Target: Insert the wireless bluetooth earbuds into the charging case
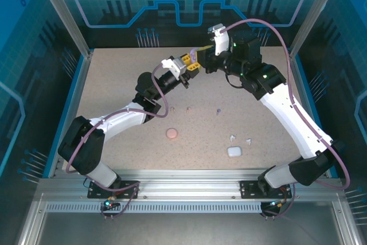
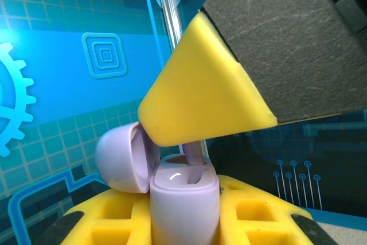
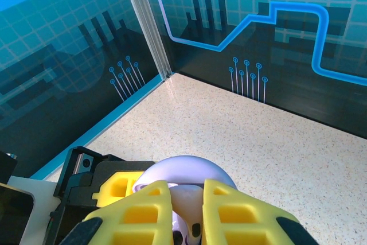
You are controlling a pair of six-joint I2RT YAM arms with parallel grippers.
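My left gripper is shut on the open purple charging case, whose lid is swung back to the left. My right gripper is slightly open around a purple earbud right above the case, and the earbud's stem reaches down into a socket. From above, both grippers meet over the back of the table, left gripper beside right gripper. On the table lie a second purple earbud, pale pink earbuds and white earbuds.
A shut pink case lies at the middle of the table and a shut white case towards the front right. Blue patterned walls with metal posts close in the back and sides.
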